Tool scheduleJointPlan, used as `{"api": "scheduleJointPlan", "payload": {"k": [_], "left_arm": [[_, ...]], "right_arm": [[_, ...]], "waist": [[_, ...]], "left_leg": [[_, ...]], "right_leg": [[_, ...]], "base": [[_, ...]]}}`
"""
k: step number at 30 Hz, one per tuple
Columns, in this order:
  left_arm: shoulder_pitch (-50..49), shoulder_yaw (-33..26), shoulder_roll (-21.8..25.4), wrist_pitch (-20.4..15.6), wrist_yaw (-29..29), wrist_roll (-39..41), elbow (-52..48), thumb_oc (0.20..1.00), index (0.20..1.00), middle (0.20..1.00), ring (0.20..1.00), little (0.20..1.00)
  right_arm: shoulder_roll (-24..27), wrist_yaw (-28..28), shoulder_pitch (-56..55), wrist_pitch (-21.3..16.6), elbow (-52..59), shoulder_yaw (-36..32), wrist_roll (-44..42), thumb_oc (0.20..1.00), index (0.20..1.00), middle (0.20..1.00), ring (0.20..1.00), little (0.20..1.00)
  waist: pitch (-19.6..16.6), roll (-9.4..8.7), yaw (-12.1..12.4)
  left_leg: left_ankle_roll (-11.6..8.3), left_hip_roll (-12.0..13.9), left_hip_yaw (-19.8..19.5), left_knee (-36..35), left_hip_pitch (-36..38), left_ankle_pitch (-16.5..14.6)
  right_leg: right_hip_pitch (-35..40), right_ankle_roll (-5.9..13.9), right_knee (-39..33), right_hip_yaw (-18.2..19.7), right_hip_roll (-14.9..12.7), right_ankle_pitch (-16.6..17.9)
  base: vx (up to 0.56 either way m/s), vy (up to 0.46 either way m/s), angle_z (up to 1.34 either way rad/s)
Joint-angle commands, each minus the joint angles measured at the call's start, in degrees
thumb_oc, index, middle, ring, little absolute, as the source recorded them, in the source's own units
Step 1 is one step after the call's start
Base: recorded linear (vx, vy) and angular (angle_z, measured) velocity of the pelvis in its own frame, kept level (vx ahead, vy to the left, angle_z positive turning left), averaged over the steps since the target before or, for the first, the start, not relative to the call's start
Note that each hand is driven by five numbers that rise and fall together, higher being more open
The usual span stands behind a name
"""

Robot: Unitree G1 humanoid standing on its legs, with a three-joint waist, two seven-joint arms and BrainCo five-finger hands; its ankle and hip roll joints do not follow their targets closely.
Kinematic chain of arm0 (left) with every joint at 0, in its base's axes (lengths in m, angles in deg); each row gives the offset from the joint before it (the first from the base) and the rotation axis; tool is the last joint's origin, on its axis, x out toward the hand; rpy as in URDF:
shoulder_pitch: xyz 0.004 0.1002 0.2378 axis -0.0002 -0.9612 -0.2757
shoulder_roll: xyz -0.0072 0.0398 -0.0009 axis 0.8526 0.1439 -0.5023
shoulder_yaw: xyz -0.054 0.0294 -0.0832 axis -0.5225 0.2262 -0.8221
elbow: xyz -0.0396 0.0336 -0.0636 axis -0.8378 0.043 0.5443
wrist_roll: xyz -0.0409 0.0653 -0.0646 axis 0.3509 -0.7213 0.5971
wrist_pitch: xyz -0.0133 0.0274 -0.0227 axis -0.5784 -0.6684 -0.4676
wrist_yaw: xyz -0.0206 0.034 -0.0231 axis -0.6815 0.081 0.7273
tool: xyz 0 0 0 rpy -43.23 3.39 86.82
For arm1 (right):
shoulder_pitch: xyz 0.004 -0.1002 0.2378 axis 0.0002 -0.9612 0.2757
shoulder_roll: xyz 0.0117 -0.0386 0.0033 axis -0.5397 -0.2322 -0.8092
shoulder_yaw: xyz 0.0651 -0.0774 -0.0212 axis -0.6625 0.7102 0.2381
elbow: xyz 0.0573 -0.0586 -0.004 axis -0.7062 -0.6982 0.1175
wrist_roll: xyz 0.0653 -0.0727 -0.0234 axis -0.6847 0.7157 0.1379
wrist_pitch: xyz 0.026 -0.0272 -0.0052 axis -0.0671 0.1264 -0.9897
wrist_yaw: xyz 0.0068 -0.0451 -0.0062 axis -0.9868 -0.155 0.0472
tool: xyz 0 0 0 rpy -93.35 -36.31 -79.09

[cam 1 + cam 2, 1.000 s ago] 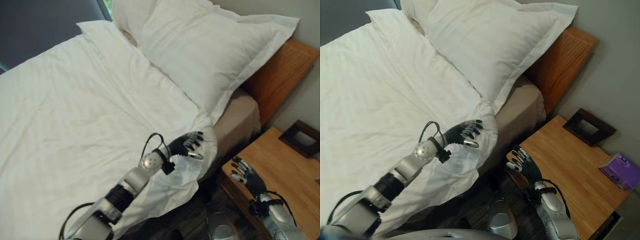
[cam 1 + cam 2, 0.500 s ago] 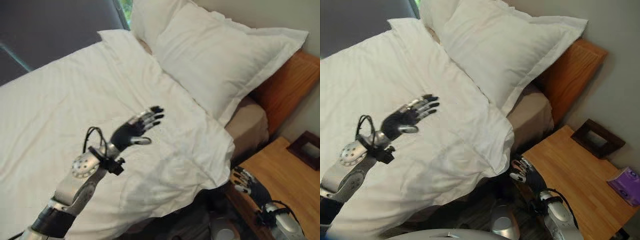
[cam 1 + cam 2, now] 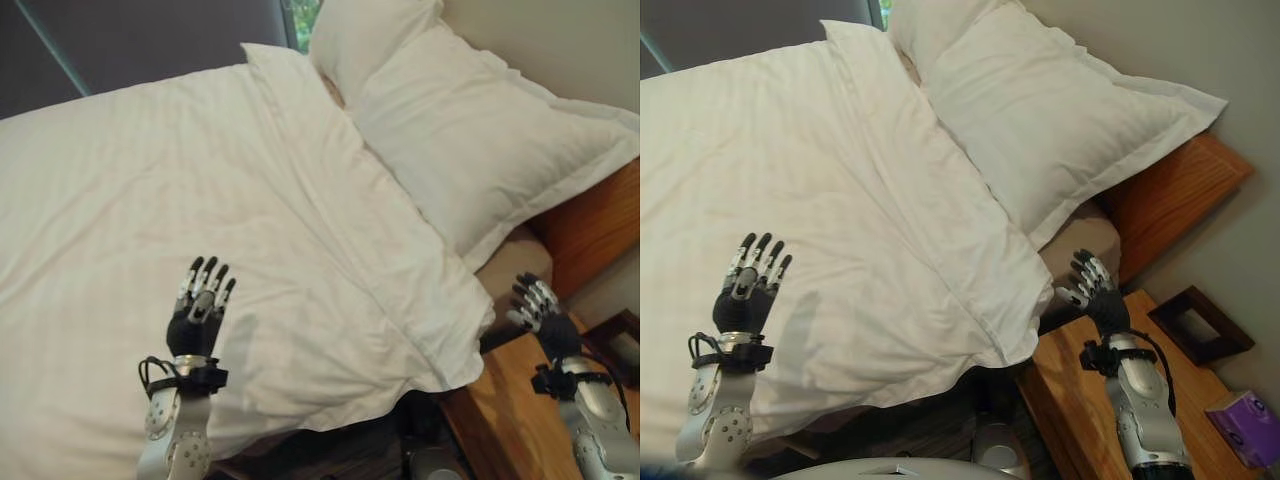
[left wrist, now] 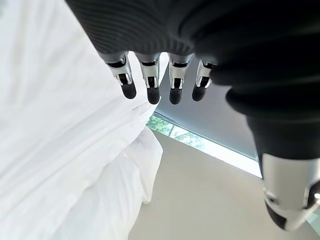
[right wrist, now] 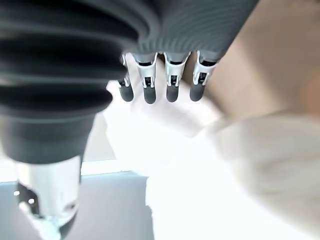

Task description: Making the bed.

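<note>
Moving away: left hand is now hanging clear above the duvet, fingers straight and spread, holding nothing; a second ago it was open near the corner at the bed's near edge.
Left wrist view: fingers are extending in a row with only white bedding and window behind them, nothing between them and the thumb.
Duvet: lying spread over the mattress, its corner now draping flat over the near edge instead of bunching up under the hand.
Right hand: is hovering by the exposed tan mattress side, higher than half a second ago, fingers loosely extended and apart; it looks clear of the cloth, though contact is hard to judge from here.
Pillows: two pillows are sitting against the wooden headboard, overlapping the duvet's top edge.
Camera: head is panning too, so most of the scene shift is view motion, not the bedding moving.
Task read: corner pull looks finished; what's probably remaining is smoothing the faint creases near the corner.
</note>
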Motion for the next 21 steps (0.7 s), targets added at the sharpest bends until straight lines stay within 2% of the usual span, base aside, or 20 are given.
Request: {"api": "scheduleJointPlan", "payload": {"k": [1, 4, 9, 10, 11, 12, 21], "left_arm": [[2.33, 1.93, 1.68, -0.52, -0.68, 1.03, -0.51, 1.000, 1.000, 1.000, 1.000, 1.000], [3.42, 5.33, 1.32, 0.29, -0.20, 1.27, -0.64, 1.000, 1.000, 1.000, 1.000, 1.000], [4.09, 7.34, 1.19, 0.94, 0.40, 2.08, -0.64, 1.000, 1.000, 1.000, 1.000, 1.000], [3.75, 7.55, 1.34, 1.18, 0.24, 2.38, -0.73, 1.000, 1.000, 1.000, 1.000, 1.000], [3.36, 7.85, 1.60, 1.25, 0.07, 2.50, -1.04, 1.000, 1.000, 1.000, 1.000, 1.000], [2.99, 8.08, 1.88, 1.38, -0.06, 2.62, -0.74, 1.000, 1.000, 1.000, 1.000, 1.000], [3.55, 9.91, 3.63, 1.38, -0.98, 4.95, -0.66, 1.000, 1.000, 1.000, 1.000, 1.000]], "right_arm": [[-0.17, 0.33, 8.38, -3.21, 0.96, 2.57, -8.28, 1.000, 1.000, 1.000, 1.000, 1.000], [-4.08, 0.45, 15.38, -2.56, -0.25, 9.35, -14.43, 1.000, 1.000, 1.000, 1.000, 1.000], [-6.31, 0.90, 22.29, -0.88, -3.53, 15.46, -14.47, 1.000, 1.000, 1.000, 1.000, 1.000], [-6.73, 0.84, 23.78, -0.76, -5.11, 15.91, -14.79, 0.912, 0.912, 0.912, 0.912, 0.912], [-7.15, 1.14, 25.07, -0.68, -6.93, 16.33, -14.99, 0.514, 0.514, 0.514, 0.514, 0.514], [-7.65, 1.53, 26.44, -0.69, -9.43, 16.58, -15.24, 0.200, 0.200, 0.200, 0.200, 0.200], [-6.39, 4.80, 35.24, -1.13, -23.60, 13.83, -16.75, 0.200, 0.200, 0.200, 0.200, 0.200]], "waist": [[1.85, 0.17, 2.85], [2.35, 0.20, 4.45], [2.59, 0.34, 6.42], [2.69, 0.45, 6.83], [2.74, 0.59, 7.29], [2.84, 0.68, 7.73], [4.62, 2.47, 9.66]], "left_leg": [[-0.37, 0.44, -2.98, 0.31, -6.24, 6.34], [-0.44, 0.40, -3.48, 0.31, -6.90, 6.75], [-0.64, 0.27, -4.52, 0.31, -7.53, 7.24], [-0.66, 0.23, -4.81, 0.31, -7.62, 7.31], [-0.71, 0.21, -5.08, 0.31, -7.71, 7.41], [-0.77, 0.21, -5.23, 0.31, -7.86, 7.47], [-0.98, -0.15, -6.79, 0.31, -10.63, 8.66]], "right_leg": [[7.96, 2.13, 0.98, -1.04, 0.07, -9.59], [7.52, 2.04, 0.98, -1.61, -0.03, -9.35], [7.47, 1.87, 0.98, -2.53, -0.23, -9.29], [7.58, 1.85, 0.98, -2.83, -0.31, -9.33], [7.64, 1.77, 0.98, -2.99, -0.34, -9.38], [7.66, 1.73, 0.98, -3.24, -0.40, -9.44], [5.48, 1.61, 0.98, -4.27, -0.48, -8.93]], "base": [[-0.07, -0.021, 0.13], [-0.05, -0.005, 0.06], [-0.02, -0.018, 0.18], [0.00, -0.016, 0.08], [-0.01, -0.019, 0.03], [-0.01, -0.018, 0.06], [-0.03, -0.014, 0.12]]}}
